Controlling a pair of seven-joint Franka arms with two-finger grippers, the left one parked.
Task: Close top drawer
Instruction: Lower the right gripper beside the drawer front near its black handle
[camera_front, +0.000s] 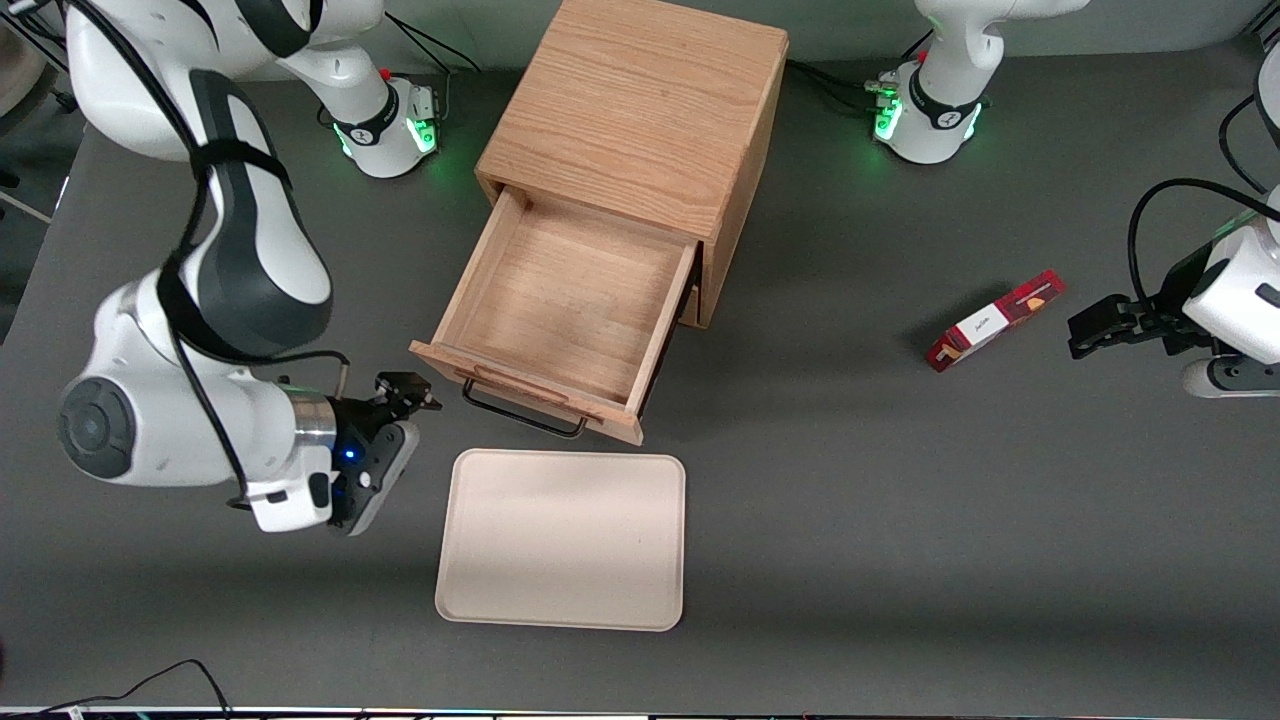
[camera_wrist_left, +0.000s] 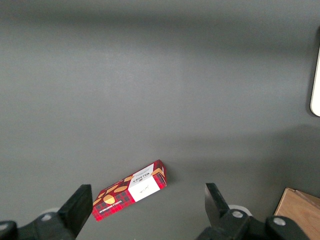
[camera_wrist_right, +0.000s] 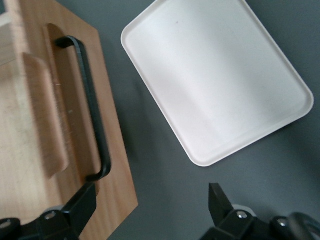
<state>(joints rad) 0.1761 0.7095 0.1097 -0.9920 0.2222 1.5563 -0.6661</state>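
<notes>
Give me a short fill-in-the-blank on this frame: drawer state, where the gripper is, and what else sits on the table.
1. The top drawer is pulled ____ and holds nothing.
2. The gripper, fingers open, sits beside the drawer's black ____.
3. The white tray lies ____ to the front camera than the drawer.
4. The red box lies toward the ____ arm's end of the table.

Missing words: open; handle; nearer; parked

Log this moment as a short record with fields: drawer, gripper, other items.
top drawer: pulled fully out, nothing inside
handle: black wire pull, not gripped
gripper: open, beside the drawer front's corner, holding nothing
tray: cream, nearer the front camera than the drawer
snack box: red, toward the parked arm's end of the table
</notes>
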